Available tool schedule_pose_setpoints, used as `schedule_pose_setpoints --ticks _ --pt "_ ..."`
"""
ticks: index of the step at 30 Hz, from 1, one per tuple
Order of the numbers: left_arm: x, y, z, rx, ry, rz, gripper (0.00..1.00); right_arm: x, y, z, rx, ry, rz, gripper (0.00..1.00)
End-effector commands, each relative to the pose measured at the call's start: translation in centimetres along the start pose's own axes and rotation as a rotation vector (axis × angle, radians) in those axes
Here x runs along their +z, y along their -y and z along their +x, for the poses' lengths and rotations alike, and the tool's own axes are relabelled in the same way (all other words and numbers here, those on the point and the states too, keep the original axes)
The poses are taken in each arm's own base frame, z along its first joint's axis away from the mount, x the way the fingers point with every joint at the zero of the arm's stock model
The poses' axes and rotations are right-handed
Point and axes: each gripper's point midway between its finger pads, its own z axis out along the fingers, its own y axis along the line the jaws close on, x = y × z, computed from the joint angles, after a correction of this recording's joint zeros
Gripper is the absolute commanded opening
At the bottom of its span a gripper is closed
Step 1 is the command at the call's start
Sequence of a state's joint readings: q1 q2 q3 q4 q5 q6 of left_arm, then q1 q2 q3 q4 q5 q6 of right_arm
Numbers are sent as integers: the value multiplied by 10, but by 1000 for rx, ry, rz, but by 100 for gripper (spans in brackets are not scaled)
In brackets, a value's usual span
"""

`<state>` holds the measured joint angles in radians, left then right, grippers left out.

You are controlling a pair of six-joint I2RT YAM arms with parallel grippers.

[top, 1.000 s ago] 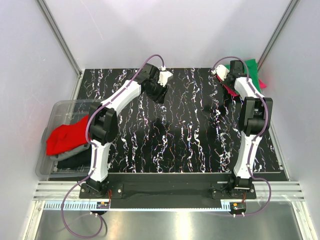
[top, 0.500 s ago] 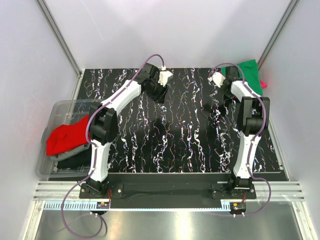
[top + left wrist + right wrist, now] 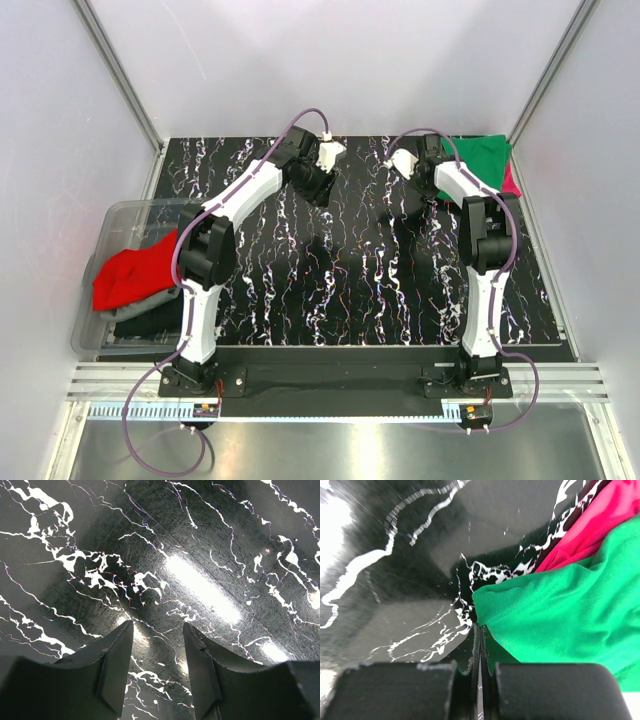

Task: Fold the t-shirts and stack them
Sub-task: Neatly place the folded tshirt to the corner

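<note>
A bright green t-shirt (image 3: 480, 158) lies at the table's far right corner, over a magenta-pink t-shirt (image 3: 512, 182). My right gripper (image 3: 432, 150) is shut on the green shirt's left edge. In the right wrist view the jaws (image 3: 480, 626) are pressed together at the corner of the green cloth (image 3: 560, 615), with pink cloth (image 3: 600, 520) behind. My left gripper (image 3: 320, 188) hangs open and empty over bare table at the far middle; its fingers (image 3: 157, 625) stand apart. A red t-shirt (image 3: 135, 270) lies on dark shirts (image 3: 145, 322) in the bin.
A clear plastic bin (image 3: 120, 215) sits on the table's near left corner. The black marbled tabletop (image 3: 340, 270) is walled by white panels and metal posts at the back and sides.
My right gripper has moved left, and the green shirt's edge has come with it, spreading leftward off the pink one. The left arm has stayed still.
</note>
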<state>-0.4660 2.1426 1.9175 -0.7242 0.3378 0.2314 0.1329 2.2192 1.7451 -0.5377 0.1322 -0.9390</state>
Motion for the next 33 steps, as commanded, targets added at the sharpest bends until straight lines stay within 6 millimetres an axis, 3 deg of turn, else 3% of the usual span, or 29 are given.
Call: schedule_pose_setpoints --ticks 1,4,8,10,11,12,14,16,17,19,20,21,22,24,25,26,27,29,33 --pt "-13 6 -21 30 65 6 50 -36 14 -39 22 97 31 0" --pt "-13 6 -23 31 68 8 50 -47 5 -49 10 112 14 0" --pt "-14 7 -26 32 76 10 50 -53 -5 -46 14 95 0 1" --pt "-15 7 -28 34 81 8 50 -58 -6 -43 34 89 2 8" --pt "-16 5 -28 32 82 6 50 -61 -6 -44 59 95 6 24" --pt "-17 5 -30 33 86 5 50 -68 1 -47 84 105 27 32" --pt "-20 5 -32 33 92 0 50 -87 23 -55 206 150 87 40" --pt "-28 6 -39 39 113 -2 51 -114 72 -56 360 224 175 50" --pt "-30 6 -39 37 115 -1 51 -134 112 -47 542 292 222 55" --pt "-36 6 -42 39 130 0 51 -141 137 -40 717 345 237 57" --pt "-37 6 -43 36 132 2 52 -142 155 -22 782 352 255 57" --pt "-37 5 -41 28 130 4 52 -147 166 -22 810 396 241 57" --pt "-37 5 -40 18 129 9 53 -136 175 -1 848 380 236 57" --pt "-38 1 -43 -25 141 16 55 -128 179 4 879 413 182 57" --pt "-35 -2 -43 -71 146 47 58 -113 179 24 929 383 148 56" --pt "-34 -4 -46 -102 160 64 61 -108 178 26 944 390 119 57" --pt "-35 -8 -61 -118 208 75 64 -105 183 32 962 387 119 57" --pt "-19 -14 -65 -226 226 135 71 -94 185 50 1043 378 94 61" --pt "7 -14 -80 -278 284 233 76 -80 176 59 1113 415 -24 66"
